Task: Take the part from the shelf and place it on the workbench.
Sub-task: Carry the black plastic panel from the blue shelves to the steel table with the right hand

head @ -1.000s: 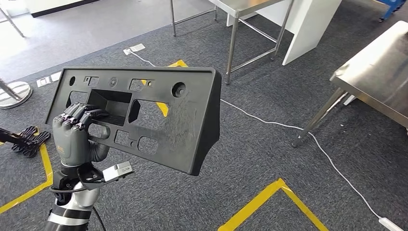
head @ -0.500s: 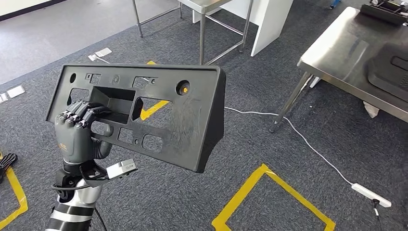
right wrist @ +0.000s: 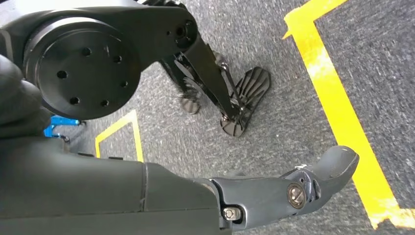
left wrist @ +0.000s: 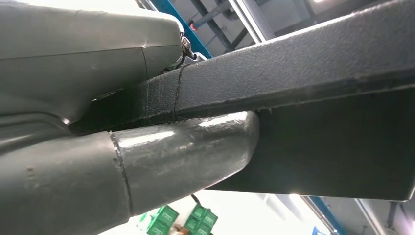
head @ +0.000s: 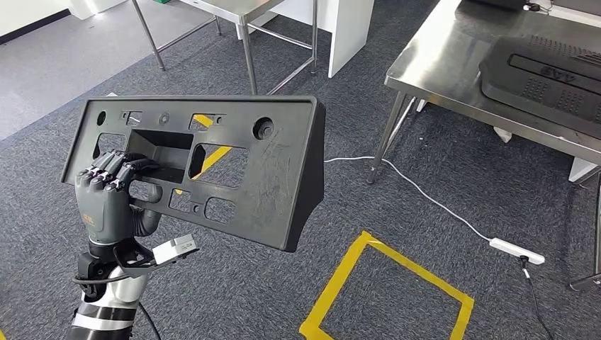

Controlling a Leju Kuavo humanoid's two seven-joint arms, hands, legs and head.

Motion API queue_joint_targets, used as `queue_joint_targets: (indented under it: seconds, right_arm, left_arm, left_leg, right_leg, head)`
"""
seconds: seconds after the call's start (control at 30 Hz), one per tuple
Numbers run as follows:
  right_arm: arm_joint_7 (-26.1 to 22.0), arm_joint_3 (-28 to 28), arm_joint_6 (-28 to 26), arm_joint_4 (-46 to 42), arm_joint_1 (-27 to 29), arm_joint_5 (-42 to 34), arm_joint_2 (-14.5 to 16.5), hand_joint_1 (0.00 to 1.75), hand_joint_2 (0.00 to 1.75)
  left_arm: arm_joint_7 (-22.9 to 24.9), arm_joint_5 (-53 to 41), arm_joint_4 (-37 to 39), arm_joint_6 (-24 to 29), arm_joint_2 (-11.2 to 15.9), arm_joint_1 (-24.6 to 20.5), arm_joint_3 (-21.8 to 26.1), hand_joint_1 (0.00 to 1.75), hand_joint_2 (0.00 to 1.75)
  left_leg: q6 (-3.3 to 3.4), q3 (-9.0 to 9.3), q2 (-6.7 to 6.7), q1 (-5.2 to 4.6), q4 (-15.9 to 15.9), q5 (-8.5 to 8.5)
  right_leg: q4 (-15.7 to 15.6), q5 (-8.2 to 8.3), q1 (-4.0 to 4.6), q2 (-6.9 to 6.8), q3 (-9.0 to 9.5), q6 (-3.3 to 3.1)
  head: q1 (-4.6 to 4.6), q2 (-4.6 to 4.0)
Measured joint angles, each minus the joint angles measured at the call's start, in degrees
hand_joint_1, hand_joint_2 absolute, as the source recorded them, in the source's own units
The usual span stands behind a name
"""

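Observation:
A large black plastic panel [head: 234,163] with several cut-outs is held up in front of me over the carpet. My left hand [head: 110,195] grips its lower left part, fingers hooked through a cut-out. In the left wrist view the thumb [left wrist: 186,156] presses against the panel's edge [left wrist: 303,68]. The steel workbench [head: 439,64] stands at the upper right, with a black moulded part [head: 546,81] lying on it. My right hand [right wrist: 274,193] hangs above the carpet, its fingers extended with nothing in them.
A second steel table [head: 241,10] and a white panel [head: 351,32] stand at the back. Yellow tape [head: 383,287] marks a square on the grey carpet. A white cable [head: 425,198] runs to a power strip [head: 516,251] near the workbench leg [head: 383,142].
The whole view has swung to the right: the workbench and floor markings shifted left and closer. The panel stays in my left hand in the same pose.

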Motion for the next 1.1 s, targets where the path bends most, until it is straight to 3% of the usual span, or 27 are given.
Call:
queue_joint_targets:
  seconds: [0.07, 0.13, 0.2, 0.37, 0.57, 0.7, 0.77, 0.83, 0.87, 0.9, 0.93, 1.0, 1.03, 1.1]
  right_arm:
    - [-0.01, 0.00, 0.00, 0.00, -0.03, 0.00, 0.04, 0.00, 0.00]
    - [-0.01, -0.01, 0.00, 0.00, -0.01, 0.00, -0.07, 0.00, 0.00]
    - [0.00, -0.03, -0.01, 0.00, 0.10, 0.00, -0.20, 0.00, 0.00]
    - [0.59, -0.04, -0.27, 0.00, 0.10, 0.20, -0.07, 0.00, 0.00]
    - [2.02, -0.04, -0.91, 0.00, 0.15, 0.68, 0.17, 0.00, 0.00]
    - [2.58, -0.04, -1.38, 0.00, 0.16, 0.87, 0.41, 0.00, 0.00]
    - [2.63, -0.04, -1.50, 0.00, 0.13, 1.00, 0.39, 0.00, 0.00]
    - [2.56, -0.04, -1.72, 0.00, 0.16, 1.39, 0.46, 0.00, 0.00]
    - [2.55, -0.04, -1.83, 0.00, 0.24, 1.66, 0.49, 0.00, 0.00]
    - [2.57, -0.04, -1.92, 0.00, 0.34, 1.93, 0.49, 0.00, 0.00]
    - [2.61, -0.03, -1.99, 0.00, 0.42, 2.13, 0.45, 0.00, 0.00]
    - [2.66, 0.00, -2.11, 0.02, 0.44, 2.33, 0.44, 0.00, 0.00]
    - [2.67, 0.03, -2.15, 0.04, 0.40, 2.36, 0.50, 0.00, 0.00]
    - [2.75, 0.08, -2.17, 0.09, 0.35, 2.40, 0.70, 0.00, 0.00]
  left_arm:
    - [-0.05, 0.09, 0.00, -0.01, -0.01, -0.12, 0.07, 1.75, 0.00]
    - [-0.07, 0.18, 0.00, -0.01, -0.09, -0.19, 0.09, 1.75, 0.00]
    - [-0.05, 0.25, 0.01, -0.02, -0.15, -0.20, 0.19, 1.75, 0.00]
    - [0.17, 0.01, 0.04, -0.02, -0.15, -0.19, 0.43, 1.75, 0.00]
    - [0.05, -0.07, 0.07, -0.02, -0.14, -0.18, 0.74, 1.75, 0.00]
    - [0.02, 0.01, 0.08, -0.02, -0.14, -0.30, 0.78, 1.75, 0.00]
    - [0.03, 0.08, 0.09, -0.02, -0.15, -0.37, 0.81, 1.75, 0.00]
    - [0.06, 0.29, 0.13, -0.02, -0.14, -0.38, 0.84, 1.75, 0.00]
    - [0.07, 0.40, 0.15, -0.03, -0.14, -0.36, 0.84, 1.75, 0.00]
    - [0.07, 0.49, 0.19, -0.03, -0.13, -0.35, 0.85, 1.75, 0.00]
    - [0.05, 0.54, 0.20, -0.04, -0.13, -0.34, 0.85, 1.75, 0.00]
    - [0.03, 0.60, 0.21, -0.04, -0.13, -0.33, 0.85, 1.75, 0.00]
    - [0.02, 0.61, 0.21, -0.04, -0.11, -0.36, 0.86, 1.75, 0.00]
    - [0.03, 0.65, 0.20, -0.03, -0.07, -0.40, 0.87, 1.75, 0.00]
  left_leg:
    - [0.30, 3.29, -0.26, -0.04, -7.29, 3.04]
    - [0.38, 4.52, -0.45, -0.12, -9.92, 3.53]
    - [0.43, 4.46, -0.49, -0.23, -9.89, 3.72]
    - [0.98, 3.69, -0.72, -0.51, -8.87, 3.46]
    - [1.93, 2.21, -0.70, -0.80, -6.39, 2.29]
    - [2.90, 2.76, 0.03, -0.49, -7.22, 2.74]
    - [3.26, 3.19, 0.80, -0.15, -7.94, 3.10]
    - [3.31, 3.18, 1.41, -0.13, -8.00, 3.08]
    - [3.25, 3.15, 1.64, -0.11, -7.99, 3.04]
    - [3.12, 3.13, 1.82, -0.03, -7.98, 3.01]
    - [2.89, 3.14, 1.93, 0.12, -7.96, 2.97]
    - [2.06, 3.24, 1.99, 0.44, -7.86, 2.83]
    - [1.52, 3.27, 1.97, 0.42, -7.75, 2.71]
    - [0.77, 3.35, 1.94, 0.13, -7.68, 2.57]
  right_leg:
    - [0.18, -0.28, 0.29, 0.49, 0.12, 0.41]
    - [0.46, -0.49, 0.60, 0.64, -0.21, 0.40]
    - [0.61, -0.48, 0.55, 0.62, -0.53, 0.13]
    - [1.10, -0.55, 0.40, 0.48, -0.97, 0.33]
    - [2.73, -1.19, 0.10, 0.47, -2.20, 1.79]
    - [3.54, -1.47, 0.08, 0.45, -2.73, 2.44]
    - [7.79, -3.46, -0.01, -0.38, -4.95, 2.25]
    - [15.13, -6.46, -0.27, -0.89, -8.68, 2.20]
    - [17.91, -7.37, -0.49, -1.01, -10.11, 2.42]
    - [18.67, -7.41, -0.74, -1.13, -10.48, 2.88]
    - [17.05, -6.56, -1.00, -1.28, -9.60, 3.52]
    - [9.31, -3.77, -1.51, -2.03, -5.37, 4.83]
    - [5.95, -2.74, -1.59, -2.31, -3.49, 4.97]
    - [3.27, -1.97, -1.64, -2.49, -1.89, 4.37]
  head:
    - [0.06, 0.00]
    - [0.14, 0.00]
    - [0.17, 0.00]
    - [0.15, 0.00]
    - [0.11, 0.00]
    - [0.17, 0.00]
    - [0.40, 0.00]
    - [0.57, 0.00]
    - [0.59, 0.00]
    - [0.58, 0.00]
    - [0.59, 0.00]
    - [0.69, 0.00]
    - [0.80, 0.00]
    - [0.86, 0.00]
